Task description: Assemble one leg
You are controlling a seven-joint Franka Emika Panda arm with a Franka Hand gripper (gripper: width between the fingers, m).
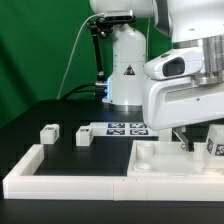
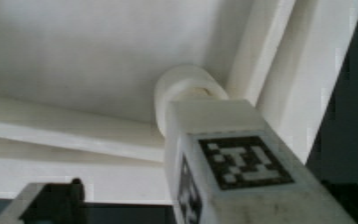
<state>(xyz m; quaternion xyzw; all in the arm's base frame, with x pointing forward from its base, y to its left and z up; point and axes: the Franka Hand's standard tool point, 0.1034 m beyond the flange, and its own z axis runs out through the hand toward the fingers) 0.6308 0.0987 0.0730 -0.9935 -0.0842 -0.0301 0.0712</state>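
Observation:
One leg (image 2: pixel 240 150), a white stubby block with a marker tag, stands between my fingers with its far end on the white square tabletop (image 2: pixel 87 60) next to the raised rim. In the exterior view this leg (image 1: pixel 214 143) is at the right edge, over the tabletop (image 1: pixel 165 163). My gripper (image 1: pixel 198 143) is open around it. One dark finger (image 2: pixel 44 203) shows with a gap between it and the leg; the other finger is mostly hidden behind the leg. Two more legs (image 1: pixel 50 132) (image 1: pixel 85 136) lie on the black table at the exterior view's left.
The marker board (image 1: pixel 125 128) lies behind the tabletop, in front of the robot base (image 1: pixel 127 75). A long white low border wall (image 1: pixel 60 177) runs along the front and turns back at the exterior view's left.

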